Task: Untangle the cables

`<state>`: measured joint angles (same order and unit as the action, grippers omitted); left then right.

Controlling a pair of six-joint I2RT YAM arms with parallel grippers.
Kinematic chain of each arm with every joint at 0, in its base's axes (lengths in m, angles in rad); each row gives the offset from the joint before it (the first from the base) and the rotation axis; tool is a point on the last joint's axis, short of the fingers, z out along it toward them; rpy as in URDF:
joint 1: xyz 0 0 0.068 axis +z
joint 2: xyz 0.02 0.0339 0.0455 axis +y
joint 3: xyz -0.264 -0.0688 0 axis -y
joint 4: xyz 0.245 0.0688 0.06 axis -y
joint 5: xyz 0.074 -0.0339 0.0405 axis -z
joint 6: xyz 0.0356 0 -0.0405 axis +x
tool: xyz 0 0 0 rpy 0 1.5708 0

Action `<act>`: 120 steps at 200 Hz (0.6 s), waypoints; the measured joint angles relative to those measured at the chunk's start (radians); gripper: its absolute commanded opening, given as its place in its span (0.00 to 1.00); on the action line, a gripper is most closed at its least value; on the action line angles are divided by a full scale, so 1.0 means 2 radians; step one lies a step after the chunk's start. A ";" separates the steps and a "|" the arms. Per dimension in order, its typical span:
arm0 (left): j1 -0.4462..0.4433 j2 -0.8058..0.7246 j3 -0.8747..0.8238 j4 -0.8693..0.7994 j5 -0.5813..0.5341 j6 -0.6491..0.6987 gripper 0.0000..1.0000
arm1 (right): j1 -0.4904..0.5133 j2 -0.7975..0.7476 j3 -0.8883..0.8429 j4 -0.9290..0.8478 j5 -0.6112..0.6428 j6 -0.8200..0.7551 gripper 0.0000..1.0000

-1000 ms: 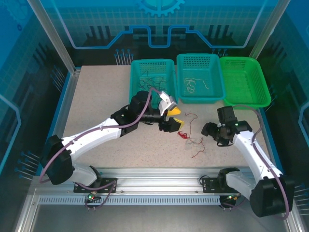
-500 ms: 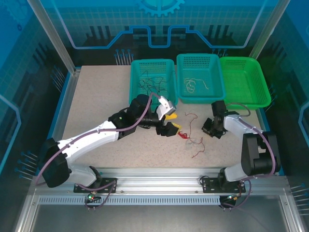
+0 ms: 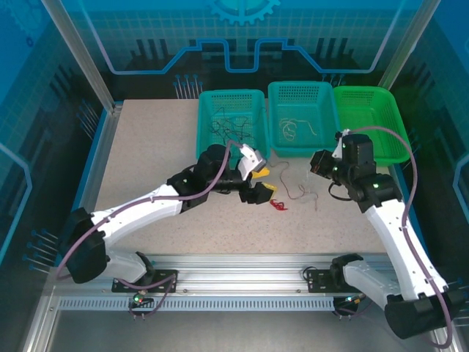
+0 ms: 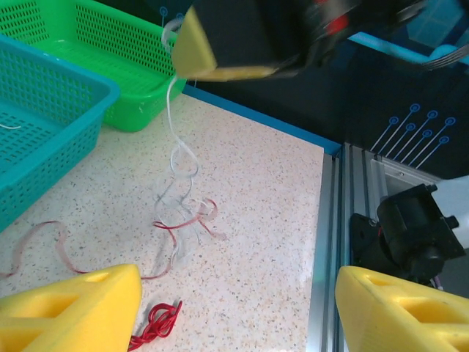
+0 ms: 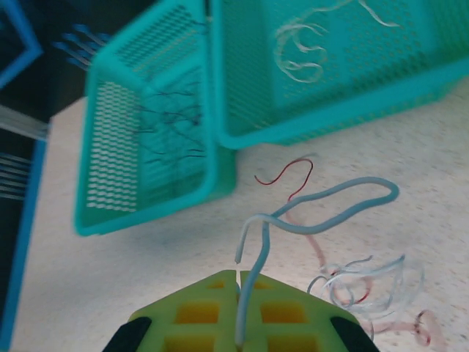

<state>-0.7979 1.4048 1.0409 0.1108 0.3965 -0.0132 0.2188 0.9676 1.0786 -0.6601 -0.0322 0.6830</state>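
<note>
Well, on the left, the left gripper [image 3: 261, 185] has its jaws wide open, and nothing is held between them (the yellow fingers sit far apart in its wrist view). Just beside one of its fingers, on the table, lies a small coiled bundle of red cable. A little ahead of those open jaws sits the knot of cables [image 4: 183, 213], with red and whitish loops twisted together on the table.

From the knot, one whitish cable [image 5: 248, 290] goes up and away to the right gripper [image 5: 238, 277]. Its jaws are squeezed together on the end of that cable. The gripper hangs above the table, so the cable makes a long line from the knot up to those jaws. The knot lies below and in front of the right jaws, between the two grippers.

I think the left gripper is closer to the red part. A good next move would be for it to pinch the red wire while the right one pulls the whitish cable away along that line. If nothing pins the red wire, the whole knot may lift too.
</note>
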 measured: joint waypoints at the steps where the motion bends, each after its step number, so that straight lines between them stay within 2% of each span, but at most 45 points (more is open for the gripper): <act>1: 0.000 0.001 0.001 0.001 0.000 -0.001 0.72 | 0.001 0.000 0.001 0.000 -0.001 0.000 0.00; 74: -0.001 0.159 0.061 0.120 0.032 -0.051 0.71 | 0.058 0.024 0.127 -0.035 -0.030 0.016 0.00; 92: -0.001 0.197 0.079 0.144 0.032 -0.054 0.68 | 0.063 0.030 0.148 -0.035 -0.043 0.029 0.00; 98: -0.001 0.209 0.085 0.153 0.032 -0.057 0.64 | 0.064 0.032 0.155 -0.035 -0.047 0.034 0.00; 101: -0.001 0.215 0.087 0.160 0.031 -0.057 0.59 | 0.064 0.033 0.159 -0.034 -0.049 0.037 0.00; 120: -0.001 0.246 0.091 0.195 0.023 -0.076 0.17 | 0.065 0.037 0.180 -0.033 -0.054 0.055 0.00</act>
<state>-0.7998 1.8977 1.2221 0.5014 0.4419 -0.1642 0.3481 1.0412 1.4395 -0.7258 -0.1398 0.7925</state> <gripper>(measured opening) 0.411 0.052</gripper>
